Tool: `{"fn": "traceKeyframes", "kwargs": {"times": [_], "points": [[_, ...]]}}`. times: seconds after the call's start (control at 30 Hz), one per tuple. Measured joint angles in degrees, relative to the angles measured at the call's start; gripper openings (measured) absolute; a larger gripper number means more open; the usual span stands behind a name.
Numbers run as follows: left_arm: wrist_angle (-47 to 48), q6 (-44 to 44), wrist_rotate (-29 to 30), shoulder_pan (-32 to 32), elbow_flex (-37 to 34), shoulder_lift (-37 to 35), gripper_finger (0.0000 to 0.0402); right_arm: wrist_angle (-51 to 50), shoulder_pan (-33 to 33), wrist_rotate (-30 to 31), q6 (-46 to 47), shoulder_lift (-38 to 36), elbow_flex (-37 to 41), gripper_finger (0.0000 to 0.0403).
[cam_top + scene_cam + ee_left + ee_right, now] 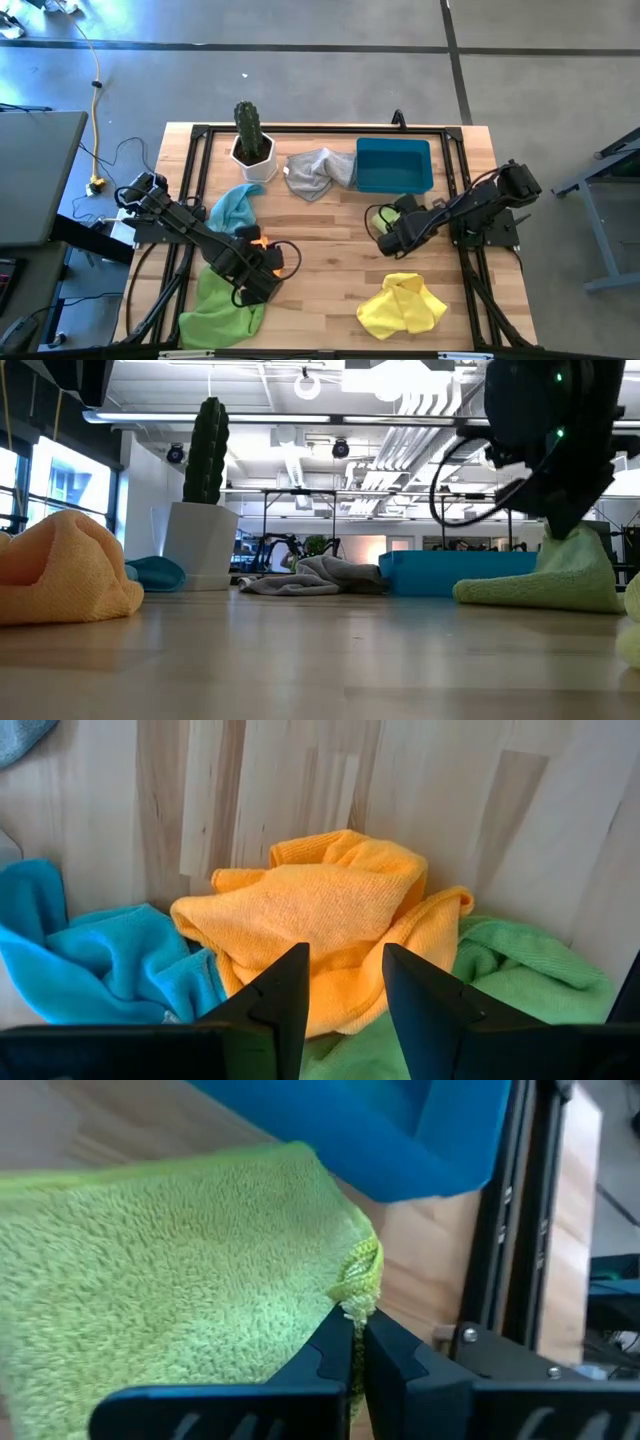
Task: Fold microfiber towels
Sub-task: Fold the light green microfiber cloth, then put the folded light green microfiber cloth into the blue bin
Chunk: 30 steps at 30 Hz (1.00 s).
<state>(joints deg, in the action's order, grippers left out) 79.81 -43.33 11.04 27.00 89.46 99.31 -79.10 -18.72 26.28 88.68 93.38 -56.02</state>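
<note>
the right gripper [357, 1342] has its jaws closed on a pinch of the lime green towel [170, 1270], lifting that corner off the worktop [330, 225] just in front of the blue bin [394, 165]. the left gripper [345, 982] hovers with jaws parted over the orange towel [320, 915], which lies bunched between the light blue towel [95, 955] and another green towel [520, 980]. a yellow towel [402, 305] lies crumpled near the front edge, a grey towel [320, 172] beside the potted cactus [250, 135].
</note>
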Motion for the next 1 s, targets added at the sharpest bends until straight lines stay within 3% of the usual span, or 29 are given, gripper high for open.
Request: {"fn": "traceKeyframes", "kwargs": {"times": [0.13, 0.37, 0.53, 0.77, 1.0], "points": [[-0.31, 0.00, 0.05, 0.00, -0.01, 0.00, 0.0119, 3.62, -0.04, -0.95, -0.08, 0.02, 3.30, 0.0015], [-0.33, 0.00, 0.12, 0.00, 0.01, 0.00, 0.0119, 2.77, -0.07, -2.94, -0.17, 0.02, 4.41, 0.0107], [-0.35, 0.00, 0.12, 0.00, 0.00, 0.00, 0.0119, 1.00, -0.04, -8.98, -0.20, 0.02, 4.39, 0.0152], [-0.79, 0.00, 0.12, -0.29, 0.01, 0.00, 0.0119, 6.05, -1.25, -12.53, -0.20, 0.00, 4.39, 0.0151], [-2.29, 0.00, 0.10, -0.37, 0.00, 0.00, 0.0119, 20.24, -2.34, -7.78, -0.22, 0.44, 4.34, 0.0139]]}}
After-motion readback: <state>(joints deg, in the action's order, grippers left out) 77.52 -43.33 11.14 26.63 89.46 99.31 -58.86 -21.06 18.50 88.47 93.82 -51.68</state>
